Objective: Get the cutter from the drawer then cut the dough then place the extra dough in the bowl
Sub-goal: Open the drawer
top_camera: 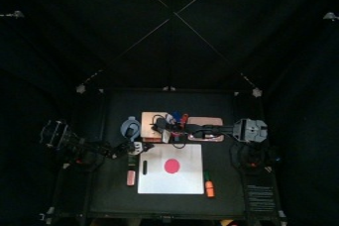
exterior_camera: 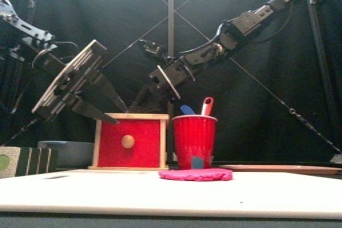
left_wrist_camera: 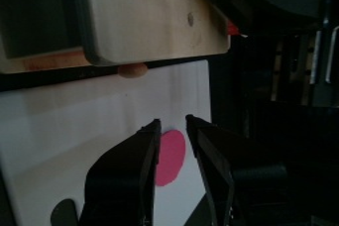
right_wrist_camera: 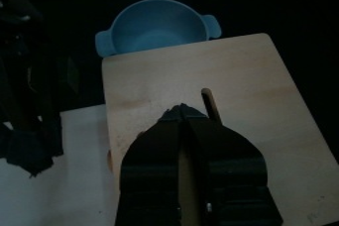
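Observation:
A flat red dough disc [top_camera: 169, 165] lies on the white cutting board [top_camera: 185, 180] at the table's front. Behind it stands the pale wooden box [top_camera: 154, 126], its red drawer front [exterior_camera: 130, 142] flush with the box. My left gripper [left_wrist_camera: 172, 127] hovers over the board just before the drawer, jaws a little apart and holding nothing; the dough [left_wrist_camera: 169, 161] shows between them. My right gripper [right_wrist_camera: 192, 117] hangs over the box top [right_wrist_camera: 239, 71] near its slot, jaws shut on nothing. No cutter is in view.
A blue-grey bowl [right_wrist_camera: 153, 27] sits beside the box at its left. A red cup [exterior_camera: 194, 140] holding a blue and a red toy knife stands right of the box. An orange toy [top_camera: 208, 186] lies at the board's right edge.

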You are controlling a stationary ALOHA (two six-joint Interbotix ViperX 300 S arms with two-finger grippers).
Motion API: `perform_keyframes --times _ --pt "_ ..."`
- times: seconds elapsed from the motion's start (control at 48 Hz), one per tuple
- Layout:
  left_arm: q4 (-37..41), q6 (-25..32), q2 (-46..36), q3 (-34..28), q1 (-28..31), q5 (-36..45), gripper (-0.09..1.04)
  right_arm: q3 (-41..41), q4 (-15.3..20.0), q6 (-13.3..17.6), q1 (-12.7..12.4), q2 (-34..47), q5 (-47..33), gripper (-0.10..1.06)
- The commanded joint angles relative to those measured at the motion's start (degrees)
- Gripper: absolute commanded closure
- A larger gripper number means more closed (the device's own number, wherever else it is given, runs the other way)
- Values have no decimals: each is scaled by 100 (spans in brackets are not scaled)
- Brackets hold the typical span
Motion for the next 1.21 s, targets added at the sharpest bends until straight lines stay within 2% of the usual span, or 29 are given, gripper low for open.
perform_keyframes --times 0.021,0.333,0.667,1.208 --pt "35 18 237 -264 141 -44 26 -26 0 0 9 -105 79 93" --pt "70 35 624 -299 264 -343 24 -35 0 0 9 -105 88 93" --pt "105 62 650 -264 422 -396 15 -88 0 -9 9 -88 79 93" --pt "105 70 1055 -396 677 -633 20 -97 0 18 9 -62 88 93"
